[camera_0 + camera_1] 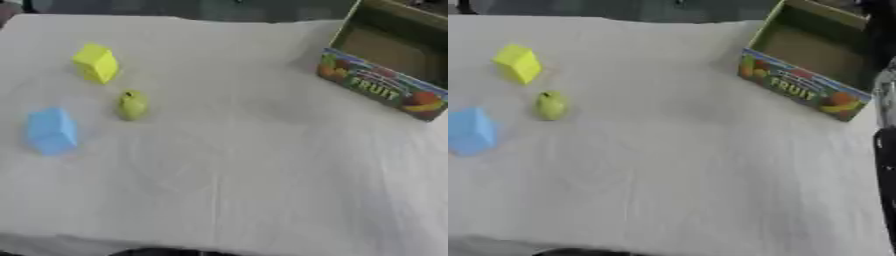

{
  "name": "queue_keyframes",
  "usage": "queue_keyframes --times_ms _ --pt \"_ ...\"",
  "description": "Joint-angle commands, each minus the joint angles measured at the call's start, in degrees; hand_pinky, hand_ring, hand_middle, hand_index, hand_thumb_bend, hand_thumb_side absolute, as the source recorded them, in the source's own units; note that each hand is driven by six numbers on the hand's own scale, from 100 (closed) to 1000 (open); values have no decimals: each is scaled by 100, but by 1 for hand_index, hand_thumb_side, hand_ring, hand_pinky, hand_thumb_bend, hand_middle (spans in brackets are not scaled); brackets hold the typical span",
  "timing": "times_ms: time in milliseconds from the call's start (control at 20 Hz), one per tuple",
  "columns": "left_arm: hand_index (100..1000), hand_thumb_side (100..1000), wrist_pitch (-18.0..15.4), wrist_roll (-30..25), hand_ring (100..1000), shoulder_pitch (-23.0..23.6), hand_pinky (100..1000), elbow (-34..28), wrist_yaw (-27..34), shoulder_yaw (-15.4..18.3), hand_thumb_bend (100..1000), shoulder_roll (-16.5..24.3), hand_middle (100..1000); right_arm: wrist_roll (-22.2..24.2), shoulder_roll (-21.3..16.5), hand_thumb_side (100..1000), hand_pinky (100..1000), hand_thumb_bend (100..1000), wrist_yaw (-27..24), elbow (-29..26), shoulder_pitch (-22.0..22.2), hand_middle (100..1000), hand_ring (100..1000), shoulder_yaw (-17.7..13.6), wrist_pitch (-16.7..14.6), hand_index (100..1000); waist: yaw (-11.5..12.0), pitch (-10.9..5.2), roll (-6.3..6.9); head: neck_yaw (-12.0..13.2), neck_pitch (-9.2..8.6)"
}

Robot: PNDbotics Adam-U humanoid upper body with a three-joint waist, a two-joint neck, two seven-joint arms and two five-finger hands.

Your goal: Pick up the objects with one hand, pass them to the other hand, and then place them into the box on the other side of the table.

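Across whole view: white cloth-covered table, creased. Far right corner: open cardboard box, green inside, front panel with fruit pictures and word FRUIT, nothing visible in it. Left side, well apart from box: blue block nearest, yellow block farthest, small green pear-like fruit between them, none touching. Right edge of right eye view: dark robot part, right hand only partly shown, finger state cannot tell. Left hand out of sight.
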Motion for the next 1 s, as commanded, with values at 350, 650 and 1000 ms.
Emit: queue_keyframes --times_ms 350,650,1000 --pt "871 632 541 -2157 817 -718 800 -236 -638 -1073 418 358 793 94 -194 580 1000 100 62 2 -50 859 1000 38 -6 891 -37 -104 66 89 -35" --pt "862 531 387 -3284 840 -765 825 -17 -1163 -1197 553 276 803 105 -195 580 1000 100 69 9 -39 859 1000 37 11 890 -31 -98 80 186 -22" --pt "857 418 280 -3584 849 -613 839 202 -1303 -1046 599 303 804 103 -200 577 1000 100 74 18 -46 857 1000 36 13 890 -15 -102 57 214 -66"
